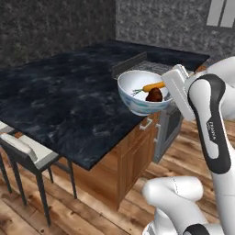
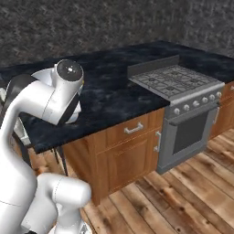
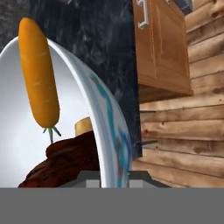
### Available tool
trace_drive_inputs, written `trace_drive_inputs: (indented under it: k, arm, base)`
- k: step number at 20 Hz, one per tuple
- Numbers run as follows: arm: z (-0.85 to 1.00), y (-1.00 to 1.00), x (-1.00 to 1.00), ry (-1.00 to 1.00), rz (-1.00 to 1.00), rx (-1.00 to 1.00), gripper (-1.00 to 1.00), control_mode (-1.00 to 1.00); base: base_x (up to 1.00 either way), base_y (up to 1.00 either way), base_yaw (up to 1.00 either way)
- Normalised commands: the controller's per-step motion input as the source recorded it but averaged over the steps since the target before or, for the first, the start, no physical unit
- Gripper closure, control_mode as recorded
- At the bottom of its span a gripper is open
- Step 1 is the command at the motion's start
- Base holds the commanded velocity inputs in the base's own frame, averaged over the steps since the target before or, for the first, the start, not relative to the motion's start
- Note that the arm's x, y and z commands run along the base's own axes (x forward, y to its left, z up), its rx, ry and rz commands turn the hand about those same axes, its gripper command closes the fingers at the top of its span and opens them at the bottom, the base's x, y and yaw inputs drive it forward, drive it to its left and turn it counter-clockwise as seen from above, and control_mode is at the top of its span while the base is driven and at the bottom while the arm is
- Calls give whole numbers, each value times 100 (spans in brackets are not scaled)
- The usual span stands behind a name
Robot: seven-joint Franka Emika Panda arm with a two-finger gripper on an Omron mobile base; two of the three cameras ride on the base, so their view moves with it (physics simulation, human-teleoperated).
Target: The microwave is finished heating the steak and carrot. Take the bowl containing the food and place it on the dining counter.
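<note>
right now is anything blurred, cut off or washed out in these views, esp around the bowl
Left base view: bowl sharp and evenly lit, carrot and steak clear, gripper at its rim. Right base view: the arm hides the bowl; counter shows soft sheen, no glare. Hand view: bowl looms close, cropped at the left edge, its rim stretched.

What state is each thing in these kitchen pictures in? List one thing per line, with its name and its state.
bowl: held up by the gripper at its rim, tilted, over the counter's edge.
carrot: lying inside the bowl.
steak: inside the bowl, beside the carrot.
dining counter: bowl not yet set on it.
stove: oven door shut.
</note>
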Motion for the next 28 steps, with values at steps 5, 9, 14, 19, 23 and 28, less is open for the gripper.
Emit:
trace_drive_inputs:
  k: [5,9,14,19,23,28]
  arm:
    - [0,0,0,0,0,0,100,100]
    - [0,0,0,0,0,0,100,100]
    - [0,0,0,0,0,0,100,100]
    - [0,0,0,0,0,0,100,100]
    - [0,0,0,0,0,0,100,100]
    - [0,0,0,0,0,0,100,100]
  base:
    - [93,-45,29]
    - [100,-70,32]
    - [94,-74,39]
    - [90,-49,42]
    - [87,-11,27]
    - [34,27,28]
